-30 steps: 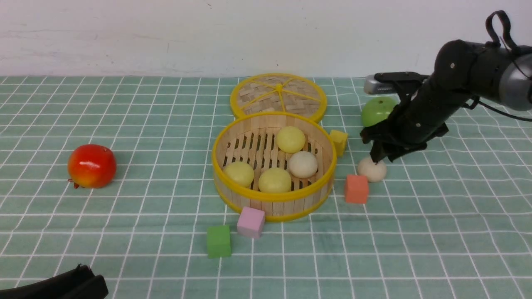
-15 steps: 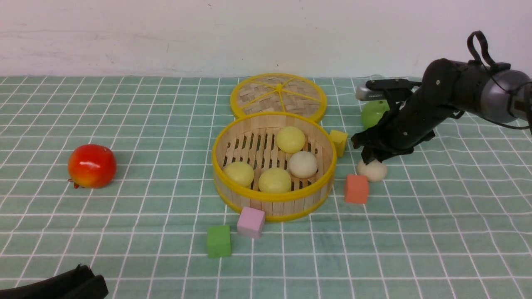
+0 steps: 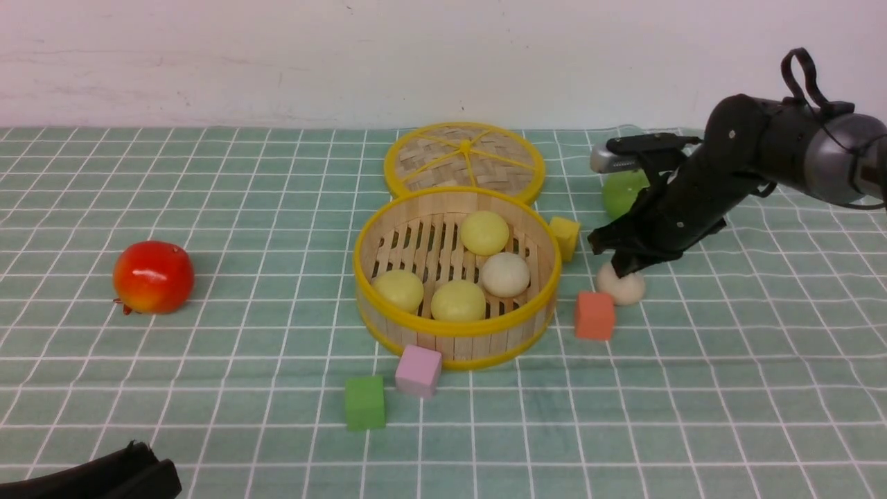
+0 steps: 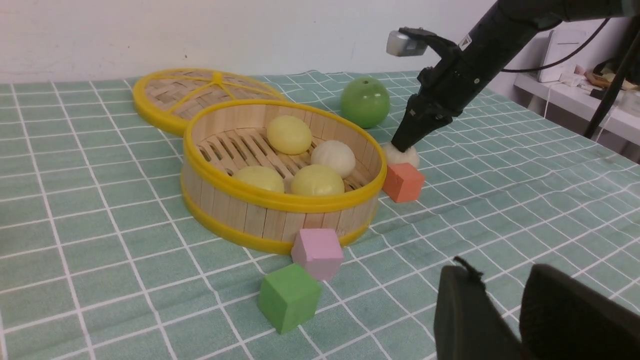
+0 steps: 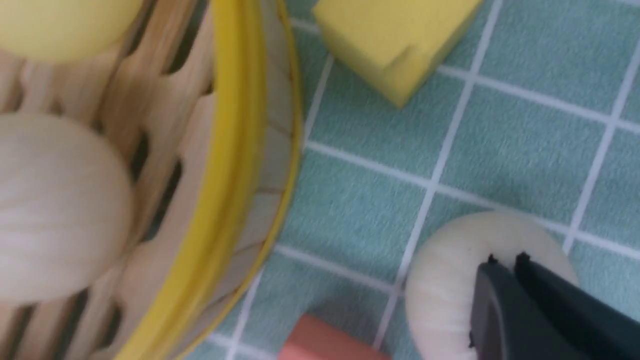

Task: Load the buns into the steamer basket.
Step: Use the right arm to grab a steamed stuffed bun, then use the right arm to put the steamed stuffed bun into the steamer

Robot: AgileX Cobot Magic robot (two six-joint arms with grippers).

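Fingers of the right gripper [image 5: 507,261] are closed together against the cream-white bun [image 3: 626,287] on the checked cloth [image 3: 727,388]; whether they pinch it cannot be told. Fingers of the left gripper [image 4: 506,272] stand parted, with nothing between them. The outlying bun lies just beside the orange cube [image 3: 594,315], outside the steamer basket [image 3: 457,345]. Within the basket, on its slatted floor, rest three pale yellow buns [image 3: 458,301] and a second cream-white bun [image 3: 505,274].
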